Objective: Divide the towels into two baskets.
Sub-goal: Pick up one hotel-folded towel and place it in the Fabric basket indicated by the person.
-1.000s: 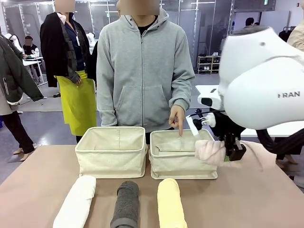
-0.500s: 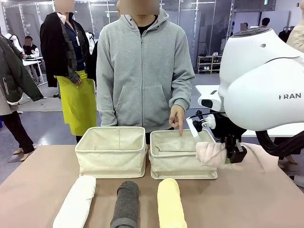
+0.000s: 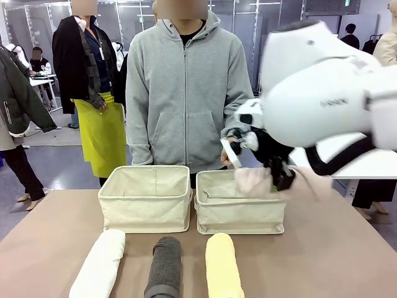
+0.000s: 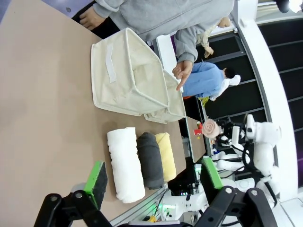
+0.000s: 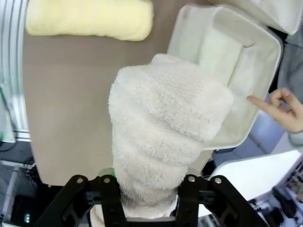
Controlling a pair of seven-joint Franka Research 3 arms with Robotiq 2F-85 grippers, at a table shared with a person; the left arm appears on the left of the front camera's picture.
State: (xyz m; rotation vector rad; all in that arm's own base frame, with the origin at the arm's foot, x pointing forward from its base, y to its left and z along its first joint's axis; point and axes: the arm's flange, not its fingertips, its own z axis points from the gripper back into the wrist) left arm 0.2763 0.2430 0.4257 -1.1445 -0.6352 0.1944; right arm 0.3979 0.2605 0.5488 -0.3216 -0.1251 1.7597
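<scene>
My right gripper [image 3: 278, 178] is shut on the pale pink towel [image 3: 253, 180], held in the air above the right end of the right basket [image 3: 239, 214]. In the right wrist view the pink towel [image 5: 165, 127] sticks out from between the shut fingers of the right gripper [image 5: 149, 189], with the basket's rim [image 5: 265, 42] beyond it. The white towel [image 3: 99, 264], dark grey towel [image 3: 164, 267] and pale yellow towel [image 3: 223, 267] lie side by side near the front edge. The left basket [image 3: 146, 198] holds no towel. My left gripper [image 4: 154, 175] hangs open above the table, with nothing between its fingers.
A person in a grey hoodie stands behind the baskets, and their hand [image 3: 231, 158] points a finger down at the right basket. The brown tabletop [image 3: 322, 261] is bare to the right of the yellow towel. Other people stand farther back on the left.
My right arm has swung left and risen a little, carrying the pink towel from beside the right basket's right corner to above that basket. The three towels on the table have not moved.
</scene>
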